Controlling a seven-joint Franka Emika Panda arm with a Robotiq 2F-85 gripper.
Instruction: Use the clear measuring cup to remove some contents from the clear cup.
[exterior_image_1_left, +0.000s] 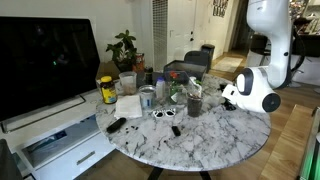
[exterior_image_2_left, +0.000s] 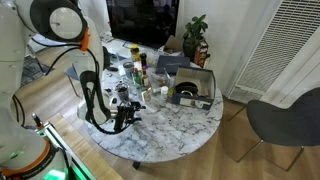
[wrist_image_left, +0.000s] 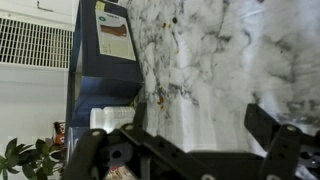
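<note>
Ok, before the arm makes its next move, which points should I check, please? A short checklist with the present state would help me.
1. Tool open: ok, the jaws stand wide apart in the wrist view.
2. Tool empty: ok, only bare table shows between the jaws.
3. Clear cup upright: ok, it stands on the table.
4. Contents left to scoop: ok, its lower part looks dark.
5. Measuring cup found: cannot tell, too small to pick out among the other things.
6. Free path to it: cannot tell.
</note>
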